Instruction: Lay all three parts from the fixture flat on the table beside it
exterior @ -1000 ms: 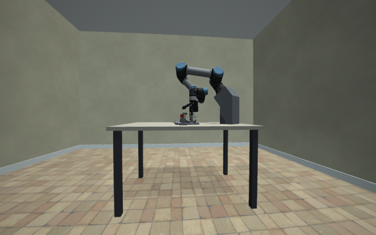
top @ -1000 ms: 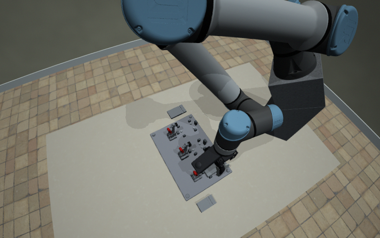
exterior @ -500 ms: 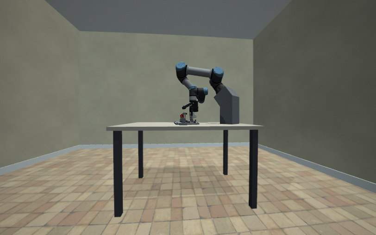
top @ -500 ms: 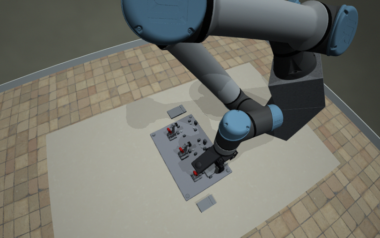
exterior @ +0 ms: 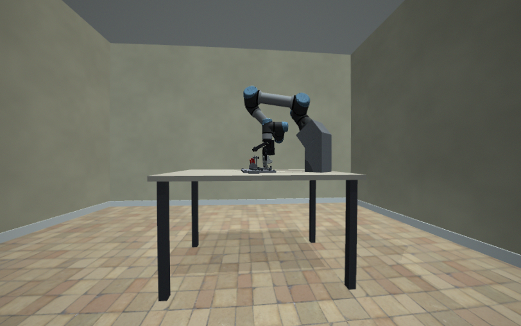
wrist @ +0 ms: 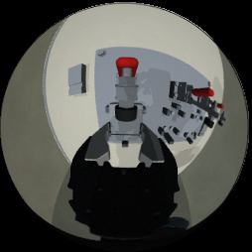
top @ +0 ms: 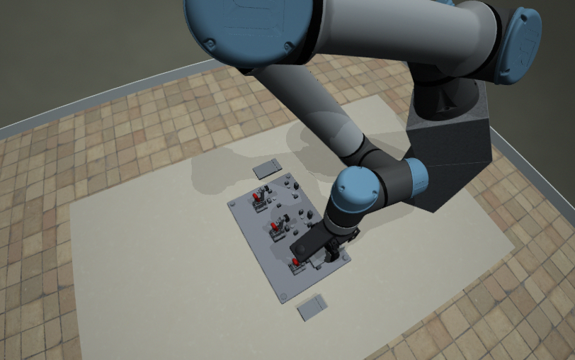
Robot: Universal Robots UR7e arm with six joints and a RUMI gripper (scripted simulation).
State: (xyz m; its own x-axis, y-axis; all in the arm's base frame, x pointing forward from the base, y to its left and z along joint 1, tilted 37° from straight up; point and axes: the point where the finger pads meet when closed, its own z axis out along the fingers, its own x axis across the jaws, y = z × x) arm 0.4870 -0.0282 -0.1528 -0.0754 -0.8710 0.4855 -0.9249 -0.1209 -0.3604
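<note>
red-handled clamp [wrist: 126,84] stands just ahead, blocking the jaws' way forward

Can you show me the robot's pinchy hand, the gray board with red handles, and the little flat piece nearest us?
gripper [wrist: 125,145]: wrist view, between fingertips.
fixture [top: 258,250]: top view, bare plate.
flat part [top: 312,307]: top view, its middle.

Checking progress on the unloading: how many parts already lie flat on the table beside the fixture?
2: one part off the fixture's far end, one part off its near end. The gripper is shut on a third, still in the fixture.
</note>
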